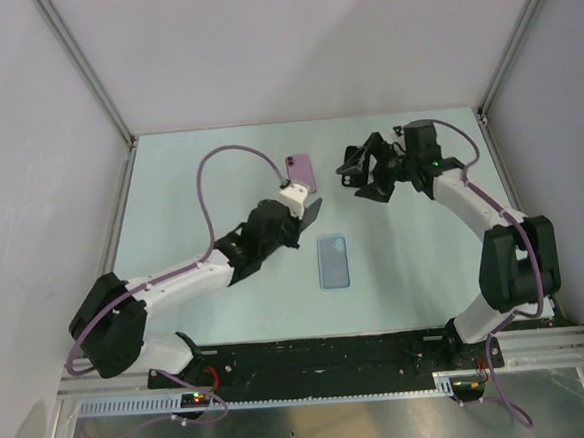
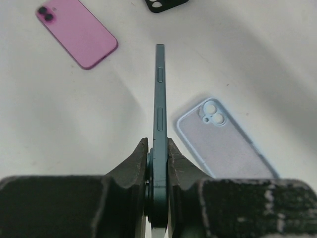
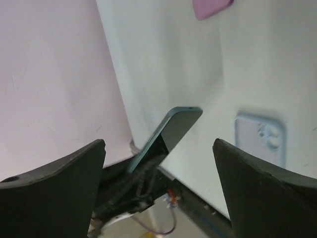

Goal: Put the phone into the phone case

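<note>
The step in hand is the carry: the left hand (image 2: 157,148) pinches the dark phone (image 2: 159,94) by one end, on edge and raised off the surface (image 1: 405,261) near the pale blue case (image 2: 225,141), while the right hand (image 1: 361,177) hangs spread and holds nothing. The case lies flat with nothing in it, seemingly open side up, though the view is too soft to be sure. Next, I judge, the phone must be turned flat, matched to the camera cut-out end and pressed in, perhaps with the right hand steadying the case.
</note>
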Robot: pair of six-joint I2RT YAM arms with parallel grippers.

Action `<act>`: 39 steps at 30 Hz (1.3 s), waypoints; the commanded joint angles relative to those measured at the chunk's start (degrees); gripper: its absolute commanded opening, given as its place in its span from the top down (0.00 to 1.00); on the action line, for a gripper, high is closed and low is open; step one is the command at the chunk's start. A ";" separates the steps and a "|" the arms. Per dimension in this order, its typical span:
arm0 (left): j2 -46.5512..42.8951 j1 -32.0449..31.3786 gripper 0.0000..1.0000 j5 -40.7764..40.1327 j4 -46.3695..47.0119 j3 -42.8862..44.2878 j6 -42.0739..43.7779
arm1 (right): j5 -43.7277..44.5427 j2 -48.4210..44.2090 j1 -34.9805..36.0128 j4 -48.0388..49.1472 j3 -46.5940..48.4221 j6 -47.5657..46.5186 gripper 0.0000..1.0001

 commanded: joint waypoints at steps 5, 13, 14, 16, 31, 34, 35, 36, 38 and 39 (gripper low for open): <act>-3.31 14.95 1.00 36.63 2.36 5.47 -28.66 | -10.01 -10.08 -3.84 44.98 -22.01 -5.48 0.04; -2.53 20.59 1.00 54.30 8.34 5.18 -43.26 | -22.23 -4.83 -2.68 77.29 -28.30 7.64 0.05; -2.17 21.09 1.00 55.84 10.37 4.92 -44.81 | -22.73 -3.68 -2.39 81.14 -28.61 9.71 0.05; -1.55 21.95 1.00 58.15 13.56 4.48 -47.82 | -23.21 -2.11 -1.97 85.34 -29.00 12.67 0.06; 4.41 23.34 1.00 64.73 19.64 7.15 -52.17 | -28.45 -1.79 0.04 88.30 -30.82 15.77 0.23; 5.04 23.36 1.00 65.54 20.59 7.51 -52.65 | -30.95 -0.98 -0.07 93.15 -30.96 19.96 0.34; 5.18 23.35 1.00 65.81 20.84 7.67 -52.80 | -31.70 -0.52 -0.11 95.31 -30.95 21.98 0.37; 5.33 23.35 1.00 65.98 21.10 7.74 -52.92 | -32.43 0.02 -0.18 97.04 -30.94 23.52 0.41; 5.76 23.35 1.00 66.58 21.45 8.15 -53.01 | -33.59 0.81 -0.21 100.24 -31.16 26.26 0.46; 5.93 23.35 1.00 67.03 21.62 8.42 -53.03 | -33.90 0.99 -0.27 100.96 -31.36 26.93 0.48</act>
